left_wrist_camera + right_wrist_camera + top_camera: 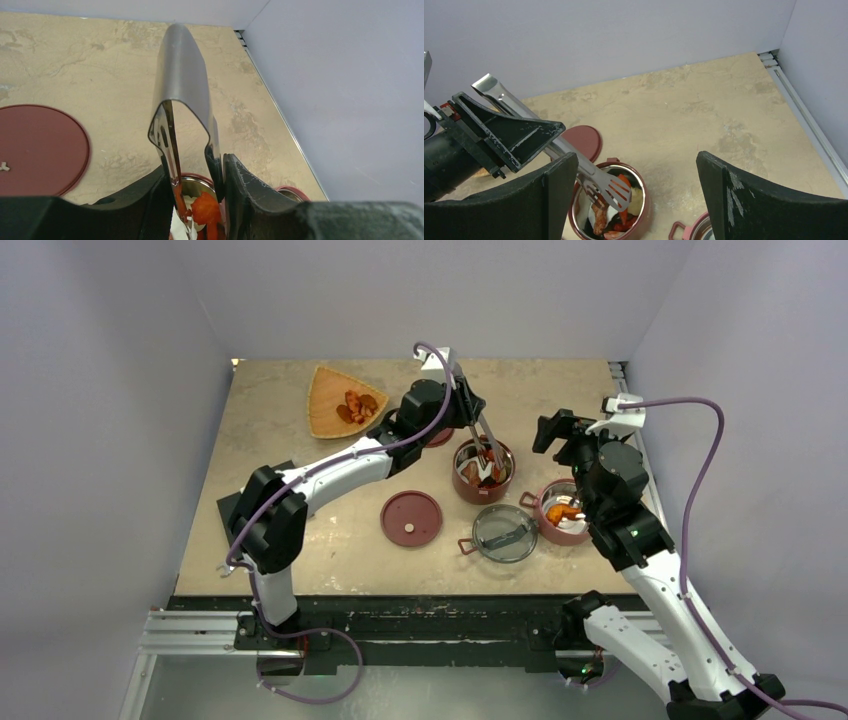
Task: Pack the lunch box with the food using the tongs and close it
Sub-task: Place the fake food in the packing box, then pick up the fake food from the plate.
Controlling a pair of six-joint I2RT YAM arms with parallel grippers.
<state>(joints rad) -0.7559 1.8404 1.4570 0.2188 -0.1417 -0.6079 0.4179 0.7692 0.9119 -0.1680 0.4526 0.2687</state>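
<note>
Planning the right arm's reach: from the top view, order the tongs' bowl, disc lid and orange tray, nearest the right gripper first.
1. Bowl under the tongs, just left of the right gripper.
2. Dark-red disc lid, left, toward the bases.
3. Orange tray, far left.

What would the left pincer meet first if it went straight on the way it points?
Probably the food in the open bowl under the left pincer; the tongs that it grips reach into it.

white arm links (340,472), black joints (272,525), purple cables (670,400) and scuffed black fingers (744,200).
</note>
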